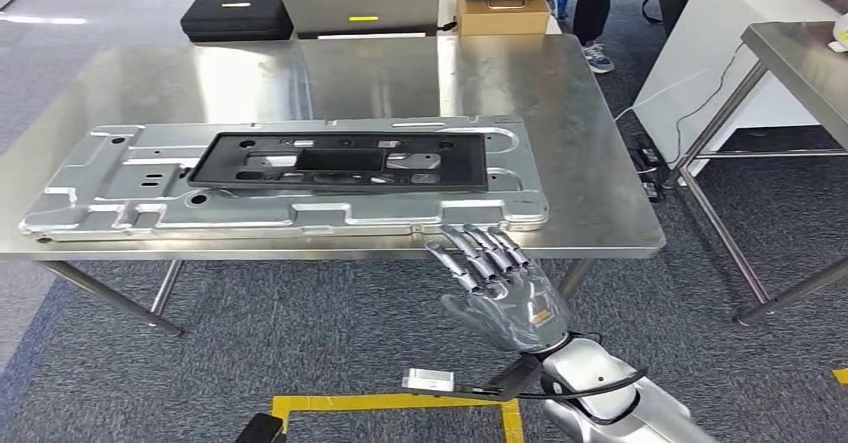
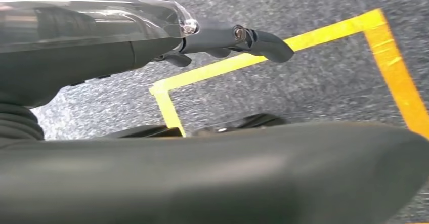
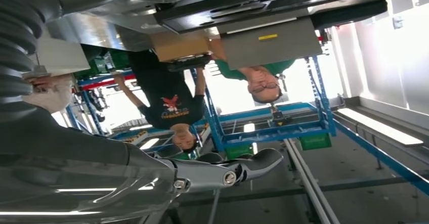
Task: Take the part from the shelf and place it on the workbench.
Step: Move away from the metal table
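Right hand (image 1: 497,285) reaches forward, fingers apart, empty; left hand (image 2: 238,39) hangs, fingers extended.

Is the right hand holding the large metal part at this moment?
No. In the head view the right hand is open with fingers spread at the workbench edge, while the part lies flat.

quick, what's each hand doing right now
Left hand: open, holding nothing, over the floor.
Right hand: open, empty, fingers apart at the workbench edge.
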### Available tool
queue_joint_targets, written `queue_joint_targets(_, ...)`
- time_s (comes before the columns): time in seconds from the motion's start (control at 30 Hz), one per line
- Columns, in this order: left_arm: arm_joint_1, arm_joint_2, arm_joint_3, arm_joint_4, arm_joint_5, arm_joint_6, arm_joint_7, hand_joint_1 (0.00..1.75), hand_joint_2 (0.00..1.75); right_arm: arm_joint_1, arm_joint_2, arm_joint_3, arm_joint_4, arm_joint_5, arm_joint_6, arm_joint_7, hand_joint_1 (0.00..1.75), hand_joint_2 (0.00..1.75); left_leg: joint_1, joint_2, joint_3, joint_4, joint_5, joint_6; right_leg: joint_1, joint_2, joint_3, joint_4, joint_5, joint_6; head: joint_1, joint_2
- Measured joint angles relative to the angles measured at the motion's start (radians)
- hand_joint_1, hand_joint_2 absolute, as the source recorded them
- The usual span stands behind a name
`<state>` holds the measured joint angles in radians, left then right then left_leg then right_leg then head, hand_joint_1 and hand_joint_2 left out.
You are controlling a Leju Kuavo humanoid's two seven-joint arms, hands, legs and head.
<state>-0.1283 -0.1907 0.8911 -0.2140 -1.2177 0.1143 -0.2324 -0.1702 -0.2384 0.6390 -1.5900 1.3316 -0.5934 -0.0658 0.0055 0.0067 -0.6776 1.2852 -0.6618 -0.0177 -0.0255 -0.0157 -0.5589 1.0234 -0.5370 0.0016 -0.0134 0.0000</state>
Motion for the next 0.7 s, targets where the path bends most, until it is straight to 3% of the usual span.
queue_joint_targets(0.07,0.0,0.0,0.0,0.0,0.0,0.001,0.001,0.0,0.0,0.009,0.0,0.0,0.0,0.001,-0.003,-0.004,0.0,1.75,0.001,0.0,0.042,-0.003,0.036,0.003,0.001,-0.002,-0.029,0.006,0.017,0.002,0.0,0.0)
queue_joint_targets(0.13,-0.003,0.0,0.0,0.0,0.0,0.003,0.002,0.0,0.0,0.021,0.0,-0.002,-0.002,-0.001,-0.006,-0.008,0.0,1.75,-0.001,-0.001,0.14,-0.124,0.076,0.013,0.002,-0.002,-0.05,0.009,0.034,0.009,0.0,0.0)
queue_joint_targets(0.2,-0.006,0.001,0.0,0.0,0.0,0.005,0.002,0.0,0.0,0.037,0.001,-0.006,-0.005,-0.019,-0.006,-0.015,0.0,1.75,-0.006,-0.004,0.224,-0.25,0.074,0.025,0.004,-0.003,-0.061,0.01,0.052,0.019,0.0,0.0)
queue_joint_targets(0.23,-0.007,0.001,0.0,0.0,0.0,0.006,0.002,0.0,0.0,0.048,0.002,-0.008,-0.004,-0.038,-0.004,-0.023,0.0,1.75,-0.009,-0.005,0.241,-0.281,0.068,0.03,0.004,-0.004,-0.064,0.008,0.061,0.025,0.0,0.0)
queue_joint_targets(0.3,-0.006,0.001,0.0,0.0,0.001,0.007,0.002,0.0,0.0,0.079,0.011,-0.016,0.014,-0.092,-0.005,-0.05,0.0,1.75,-0.01,-0.004,0.239,-0.299,0.072,0.04,0.002,-0.004,-0.07,0.005,0.072,0.037,0.0,0.0)
queue_joint_targets(0.33,-0.006,0.001,0.0,0.0,0.002,0.007,0.003,0.0,0.0,0.097,0.019,-0.022,0.035,-0.119,-0.006,-0.064,0.0,1.75,-0.009,-0.002,0.232,-0.304,0.079,0.047,0.002,-0.002,-0.076,0.012,0.058,0.041,0.001,0.0)
queue_joint_targets(0.4,-0.004,0.001,0.0,0.0,0.002,0.008,0.003,0.0,0.0,0.127,0.042,-0.04,0.118,-0.181,-0.004,-0.081,0.0,1.75,-0.006,0.001,0.209,-0.311,0.098,0.062,0.002,0.004,-0.097,0.074,-0.025,0.044,0.002,0.0)
queue_joint_targets(0.47,-0.002,0.001,0.0,0.0,0.002,0.009,0.004,0.0,0.0,0.139,0.076,-0.065,0.262,-0.273,-0.006,-0.094,0.0,1.75,-0.01,0.003,0.178,-0.307,0.12,0.07,0.003,0.008,-0.12,0.19,-0.113,0.044,0.003,0.0)
queue_joint_targets(0.5,-0.001,0.001,0.0,0.0,0.002,0.009,0.004,0.0,0.0,0.137,0.094,-0.08,0.352,-0.324,-0.016,-0.107,0.0,1.75,-0.012,0.004,0.162,-0.303,0.13,0.071,0.003,0.009,-0.123,0.241,-0.124,0.046,0.003,0.0)
queue_joint_targets(0.53,-0.001,0.001,0.0,0.0,0.002,0.01,0.004,0.0,0.0,0.132,0.112,-0.097,0.451,-0.37,-0.03,-0.123,0.0,1.75,-0.014,0.005,0.144,-0.298,0.14,0.071,0.003,0.009,-0.116,0.271,-0.11,0.047,0.003,0.0)
queue_joint_targets(0.57,0.0,0.001,0.0,0.0,0.001,0.011,0.004,0.0,0.0,0.123,0.129,-0.115,0.552,-0.411,-0.047,-0.139,0.0,1.75,-0.014,0.006,0.125,-0.29,0.148,0.07,0.003,0.009,-0.094,0.269,-0.079,0.048,0.003,0.0)
queue_joint_targets(0.63,-0.001,0.0,0.0,0.0,0.0,0.012,0.006,0.0,0.0,0.101,0.161,-0.156,0.752,-0.477,-0.065,-0.146,0.0,1.75,-0.015,0.007,0.092,-0.271,0.16,0.066,0.004,0.009,-0.008,0.174,-0.031,0.045,0.004,0.0)
queue_joint_targets(0.7,-0.001,-0.003,0.0,0.0,-0.001,0.013,0.01,0.0,0.0,0.081,0.184,-0.203,0.923,-0.524,-0.053,-0.116,0.0,1.75,-0.018,0.006,0.071,-0.253,0.17,0.059,0.007,0.009,0.086,0.038,-0.045,0.038,0.003,0.0)
